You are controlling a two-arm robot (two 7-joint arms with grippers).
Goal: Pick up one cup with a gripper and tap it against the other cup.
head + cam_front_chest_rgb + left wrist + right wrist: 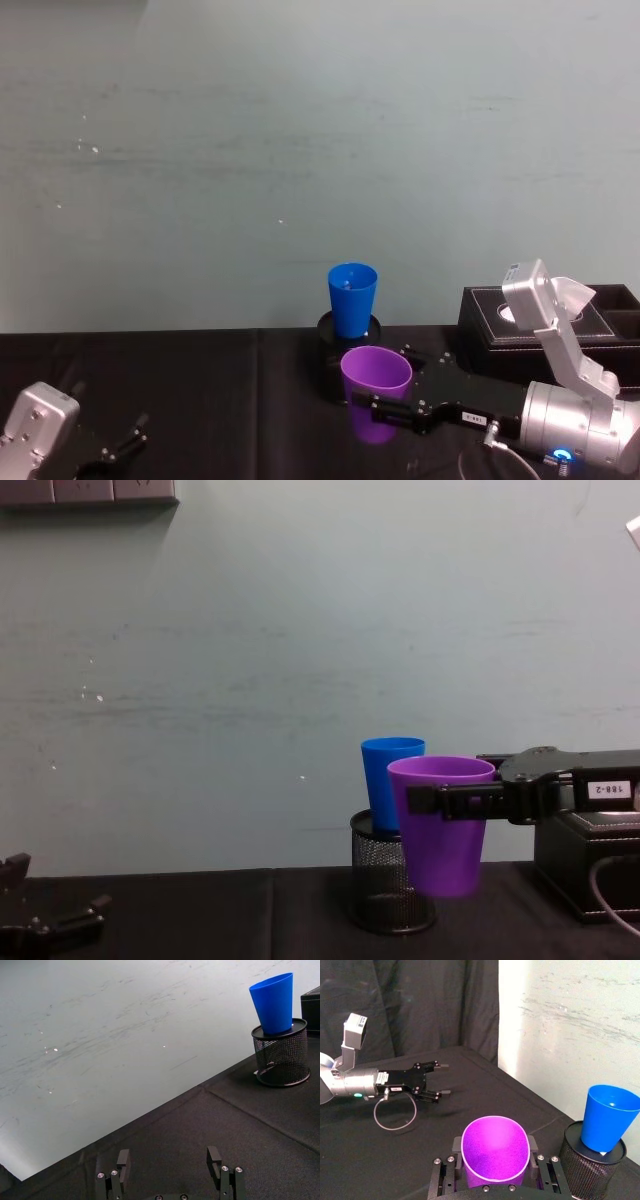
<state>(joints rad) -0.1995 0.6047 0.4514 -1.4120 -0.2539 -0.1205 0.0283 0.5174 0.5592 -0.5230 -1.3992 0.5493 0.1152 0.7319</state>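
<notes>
The purple cup [375, 378] hangs upright a little above the black table, and my right gripper [378, 408] is shut on its sides, reaching in from the right. In the chest view the purple cup [442, 825] partly overlaps the blue cup [390, 785]. The blue cup [352, 298] stands upright on top of a black wire-mesh pen holder [330, 372] just behind. A small gap between purple cup [495, 1152] and blue cup [607, 1117] appears in the right wrist view. My left gripper [168, 1160] rests open and empty over the table's near left.
A black box [560, 318] with white tissue stands at the right, behind my right arm. The pale wall runs close behind the cups. A thin cable loop [395, 1115] hangs under the left arm. Black cloth [210, 1125] covers the table.
</notes>
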